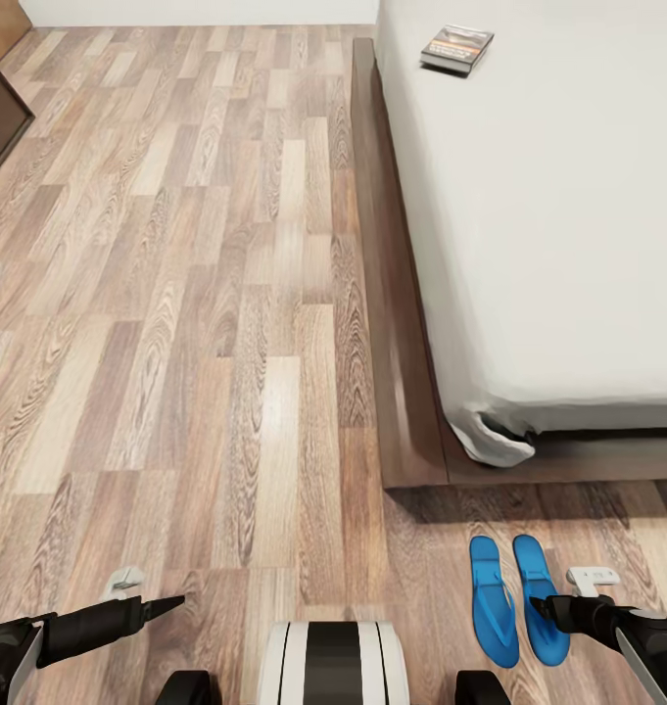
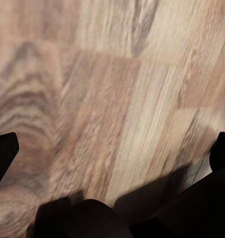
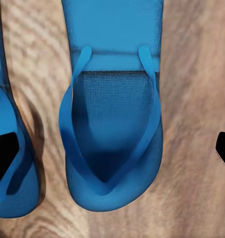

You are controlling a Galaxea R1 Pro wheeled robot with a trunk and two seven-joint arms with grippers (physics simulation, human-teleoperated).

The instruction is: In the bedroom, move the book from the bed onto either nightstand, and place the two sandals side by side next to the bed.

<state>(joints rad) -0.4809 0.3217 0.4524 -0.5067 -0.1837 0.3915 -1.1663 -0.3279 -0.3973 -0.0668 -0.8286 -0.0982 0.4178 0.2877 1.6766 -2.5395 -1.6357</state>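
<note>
Two blue sandals (image 1: 517,599) lie side by side on the plank floor (image 1: 225,343), at 6 o'clock from the bed (image 1: 539,225); one book (image 1: 457,47) rests on its mattress. Right gripper (image 3: 112,148) spread wide above one sandal; left gripper (image 2: 112,153) wide, empty.

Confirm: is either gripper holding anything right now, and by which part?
Nothing is held. The left gripper hangs open over bare floor. The right gripper is open above the sandals, touching neither. The book lies on the bed.

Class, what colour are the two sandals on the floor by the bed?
Bright blue, both sandals, straps included; the right wrist view shows it best.
</note>
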